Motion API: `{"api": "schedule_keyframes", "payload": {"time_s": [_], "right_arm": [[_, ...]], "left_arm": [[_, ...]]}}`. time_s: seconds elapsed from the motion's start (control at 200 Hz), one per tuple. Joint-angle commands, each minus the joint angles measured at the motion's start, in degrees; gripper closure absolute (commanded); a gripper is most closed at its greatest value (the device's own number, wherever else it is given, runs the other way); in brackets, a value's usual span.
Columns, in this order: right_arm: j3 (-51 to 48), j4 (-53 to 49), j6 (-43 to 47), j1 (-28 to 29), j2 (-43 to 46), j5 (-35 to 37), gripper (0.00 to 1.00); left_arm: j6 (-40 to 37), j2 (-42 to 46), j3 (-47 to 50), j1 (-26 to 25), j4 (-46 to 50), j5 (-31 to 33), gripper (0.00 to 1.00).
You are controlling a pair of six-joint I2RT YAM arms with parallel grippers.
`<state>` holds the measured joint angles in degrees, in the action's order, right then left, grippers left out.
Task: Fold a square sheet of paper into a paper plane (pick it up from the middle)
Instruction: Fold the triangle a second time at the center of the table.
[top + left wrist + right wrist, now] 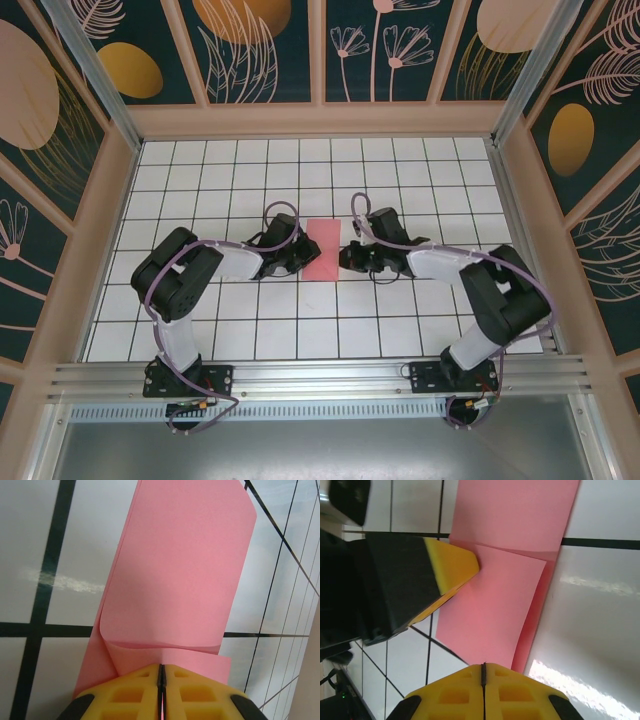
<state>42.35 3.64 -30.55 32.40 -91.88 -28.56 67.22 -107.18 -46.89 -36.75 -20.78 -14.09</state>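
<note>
The square sheet of paper lies at the middle of the white gridded surface, about as far from the left edge as from the right. From above, its two side edges look straight, so it is about as wide at the waist as at its far and near ends.

In the left wrist view the pink sheet curls over in a soft rounded fold just ahead of the left gripper, whose yellow fingers are pressed together on the paper's edge. In the right wrist view a flap of the sheet rises to the right gripper, likewise closed on it, and the left gripper's yellow fingertip touches the opposite side.

From above, the left gripper and right gripper face each other across the sheet.
</note>
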Motion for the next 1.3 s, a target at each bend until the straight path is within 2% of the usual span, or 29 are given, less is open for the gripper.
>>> {"api": "schedule_keyframes", "payload": {"time_s": [0.0, 0.235, 0.595, 0.901, 1.031, 1.296], "right_arm": [[2.8, 1.4, -0.3, 1.3, -2.9, -1.9, 0.92], [5.5, -2.4, 0.3, 3.3, -7.2, -1.1, 0.92], [5.9, -6.1, 0.9, 3.3, -10.6, 1.3, 0.93], [6.6, -8.3, 1.3, 3.1, -11.4, 2.1, 0.94], [6.9, -8.6, 1.5, 3.1, -11.3, 2.1, 0.94], [7.3, -9.1, 1.6, 3.3, -12.1, 2.1, 0.94]], "left_arm": [[-0.2, -1.2, 2.8, 0.3, 6.1, 1.2, 0.86], [-0.9, -1.4, 2.4, 0.4, 6.6, 0.5, 0.86], [-3.1, 0.6, 1.3, 0.4, 7.3, 0.1, 0.85], [-3.3, 6.8, 4.3, 0.0, -2.2, -5.6, 0.81], [-1.6, 7.2, 5.5, -0.8, -6.1, -7.3, 0.85], [-0.7, 4.5, 5.7, -3.1, -6.5, -7.8, 0.91]]}}
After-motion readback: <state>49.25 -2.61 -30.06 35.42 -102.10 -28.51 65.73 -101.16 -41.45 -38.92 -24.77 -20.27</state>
